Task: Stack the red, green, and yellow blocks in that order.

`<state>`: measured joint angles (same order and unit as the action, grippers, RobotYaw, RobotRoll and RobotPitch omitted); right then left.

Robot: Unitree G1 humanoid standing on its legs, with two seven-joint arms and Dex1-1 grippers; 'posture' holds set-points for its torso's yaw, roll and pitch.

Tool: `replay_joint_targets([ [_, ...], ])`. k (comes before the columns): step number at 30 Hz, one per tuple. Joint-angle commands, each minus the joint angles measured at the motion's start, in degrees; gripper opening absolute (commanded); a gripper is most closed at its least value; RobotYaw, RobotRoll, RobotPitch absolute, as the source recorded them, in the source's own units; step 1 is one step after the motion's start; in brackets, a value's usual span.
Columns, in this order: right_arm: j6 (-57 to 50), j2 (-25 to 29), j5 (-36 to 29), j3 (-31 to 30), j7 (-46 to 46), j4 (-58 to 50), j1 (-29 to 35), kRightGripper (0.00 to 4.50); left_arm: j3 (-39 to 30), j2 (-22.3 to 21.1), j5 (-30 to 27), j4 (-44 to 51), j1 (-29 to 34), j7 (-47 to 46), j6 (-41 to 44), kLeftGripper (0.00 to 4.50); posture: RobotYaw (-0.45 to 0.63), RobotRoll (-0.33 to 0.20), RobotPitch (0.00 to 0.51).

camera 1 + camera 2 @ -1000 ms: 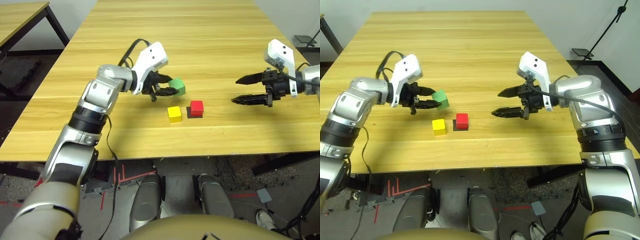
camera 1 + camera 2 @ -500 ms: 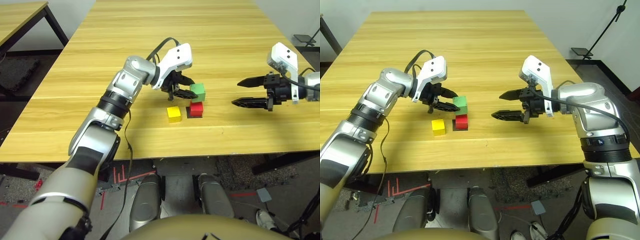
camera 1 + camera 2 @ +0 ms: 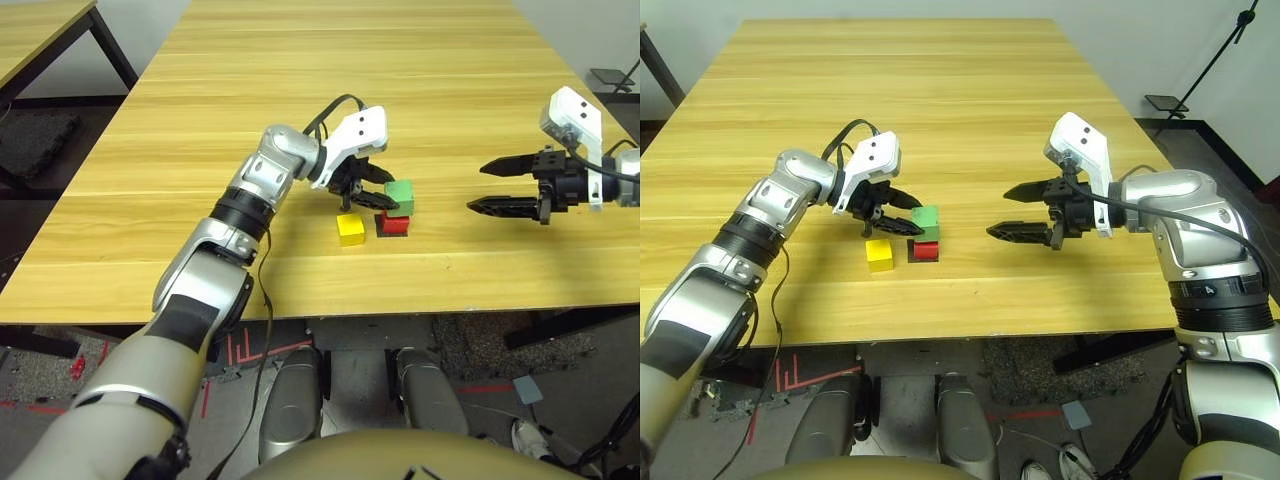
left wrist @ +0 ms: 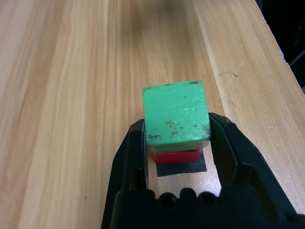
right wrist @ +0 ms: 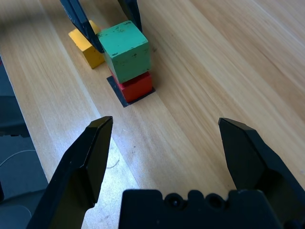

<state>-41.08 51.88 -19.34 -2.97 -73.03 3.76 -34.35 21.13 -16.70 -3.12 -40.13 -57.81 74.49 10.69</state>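
Green block (image 4: pixel 176 112) pinched by its sides in left gripper (image 4: pixel 178 124), top face left free, poised over red block (image 4: pixel 178 157) as stack's second layer. Red block sits on black patch (image 4: pixel 182 168), likely base marker. Whether green already bears on red, hard to tell. Yellow block (image 3: pixel 351 230) waits on table (image 3: pixel 250 290) beside patch, presumably last layer. Right gripper (image 5: pixel 166 120) spread wide, empty, clear of stack. Containers: none in use.
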Motion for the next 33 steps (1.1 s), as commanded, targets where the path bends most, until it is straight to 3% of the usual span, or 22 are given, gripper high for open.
replay_joint_targets([
  [1, -0.85, 0.69, -1.41, 1.27, 0.56, -1.6, 1.0, 4.5, 0.02, 0.88, 0.94, -0.95, 0.38, 0.21, -1.05, 1.99, 0.07, -0.108, 0.089],
  [33, -0.85, 0.25, -1.85, -0.37, 1.2, 0.3, -1.09, 4.5, -1.44, 0.31, 2.16, 0.89, 2.56, 0.07, 0.77, 1.99, 0.1, -0.116, 0.109],
])
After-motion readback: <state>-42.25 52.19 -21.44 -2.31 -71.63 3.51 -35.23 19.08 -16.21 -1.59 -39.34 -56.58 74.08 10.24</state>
